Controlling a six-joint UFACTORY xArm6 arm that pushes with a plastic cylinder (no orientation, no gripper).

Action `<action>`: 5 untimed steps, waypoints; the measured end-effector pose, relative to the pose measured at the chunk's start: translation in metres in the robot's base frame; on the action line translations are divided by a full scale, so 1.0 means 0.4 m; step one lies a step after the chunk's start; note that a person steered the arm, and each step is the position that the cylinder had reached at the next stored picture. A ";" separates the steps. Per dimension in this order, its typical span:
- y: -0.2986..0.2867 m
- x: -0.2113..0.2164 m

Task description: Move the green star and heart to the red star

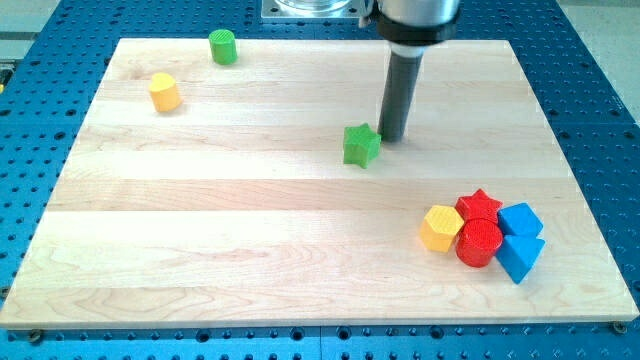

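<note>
The green star lies near the middle of the wooden board. My tip rests on the board just right of the green star, close to touching it. The red star sits at the lower right in a tight cluster with a red cylinder, a yellow block and two blue blocks. A yellow heart-like block lies at the upper left. I cannot make out any other heart.
A green cylinder stands near the board's top edge, left of centre. The arm's mount sits beyond the top edge. Blue perforated table surrounds the board.
</note>
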State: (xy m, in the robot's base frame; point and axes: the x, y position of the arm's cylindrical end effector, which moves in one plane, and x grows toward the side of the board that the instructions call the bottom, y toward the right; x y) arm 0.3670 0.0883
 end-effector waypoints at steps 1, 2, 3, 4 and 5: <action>-0.161 -0.013; -0.123 0.098; 0.038 0.202; 0.001 0.193; 0.099 0.291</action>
State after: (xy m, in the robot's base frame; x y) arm 0.4835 0.1279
